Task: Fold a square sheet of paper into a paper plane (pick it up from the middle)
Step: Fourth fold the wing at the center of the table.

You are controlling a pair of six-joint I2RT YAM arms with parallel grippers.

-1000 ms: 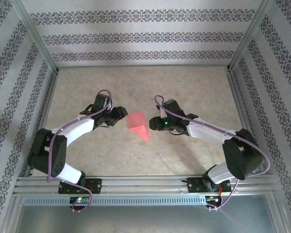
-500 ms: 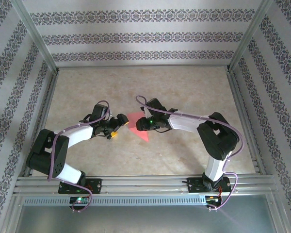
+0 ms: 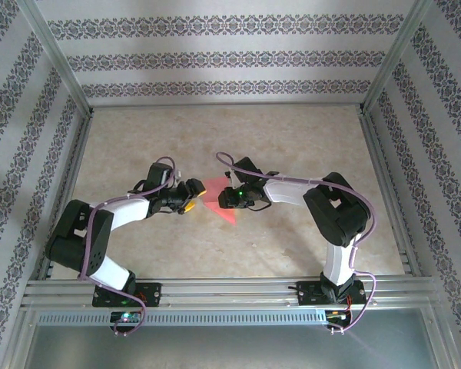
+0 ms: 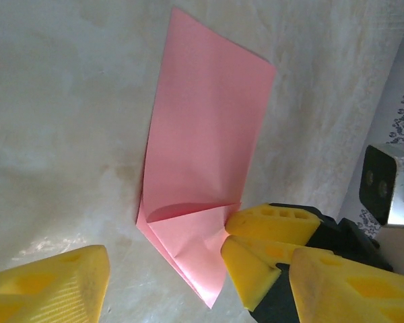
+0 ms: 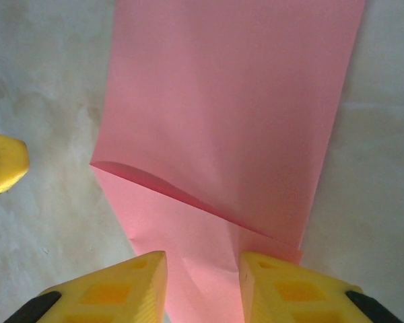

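One or two early folds look done: the square sheet of paper (image 3: 217,201) lies flat near the middle of the surface as an oblong with a small corner flap turned over at one end; by my judgement the pointed nose, centre crease and wings are all left. The left gripper (image 3: 196,196) stands wide open at its left edge, holding nothing; the right gripper (image 5: 202,269) has its jaws part open astride the flap end, the paper flat between them. The table (image 3: 292,138) is pale marbled beige, boxed by aluminium posts (image 3: 58,65) and walls (image 3: 230,58) papered in grey floral bands.
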